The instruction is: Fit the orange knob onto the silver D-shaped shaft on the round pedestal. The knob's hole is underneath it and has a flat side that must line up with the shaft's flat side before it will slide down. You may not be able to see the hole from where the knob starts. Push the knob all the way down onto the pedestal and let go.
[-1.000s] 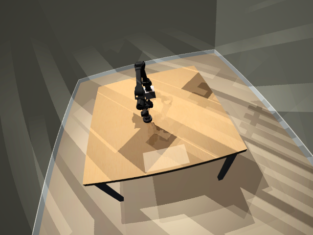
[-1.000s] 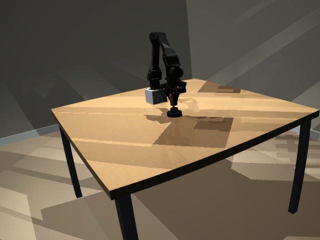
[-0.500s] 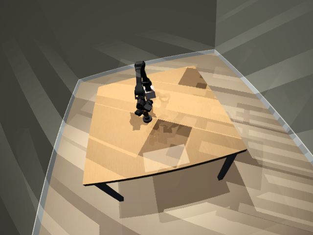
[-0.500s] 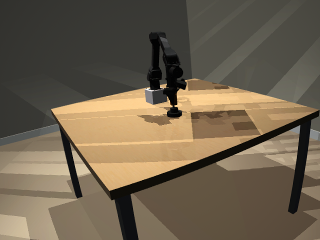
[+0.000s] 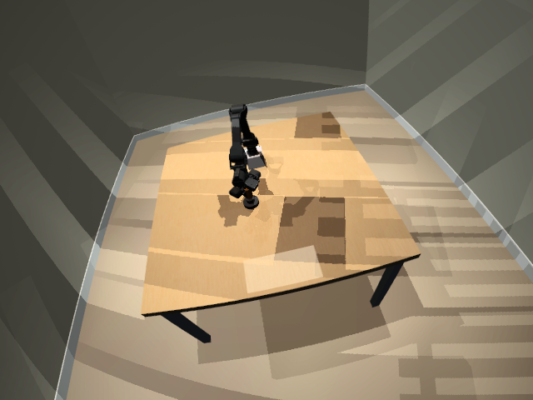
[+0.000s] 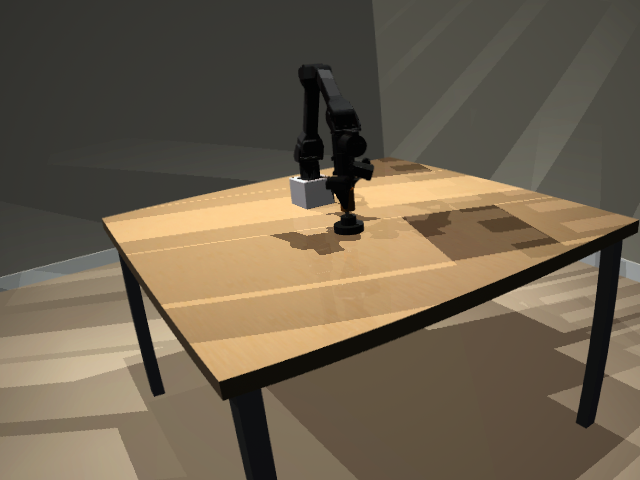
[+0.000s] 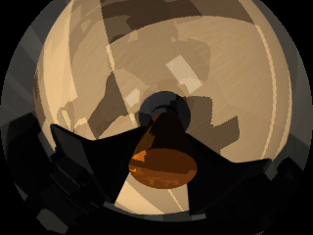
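The orange knob is between the fingers of my gripper, which is shut on it. The knob is upright, wide end up, in the wrist view. The dark round pedestal stands on the table below. The knob is over the pedestal's raised middle, with a small gap between them in the exterior view. The shaft is dark and barely shows in that gap; its flat side cannot be made out. The knob's underside and hole are hidden.
The wooden table carries the pedestal and the arm. A grey-white box is at the arm's base, behind the pedestal. Dark shadow patches and bright bands cross the table top.
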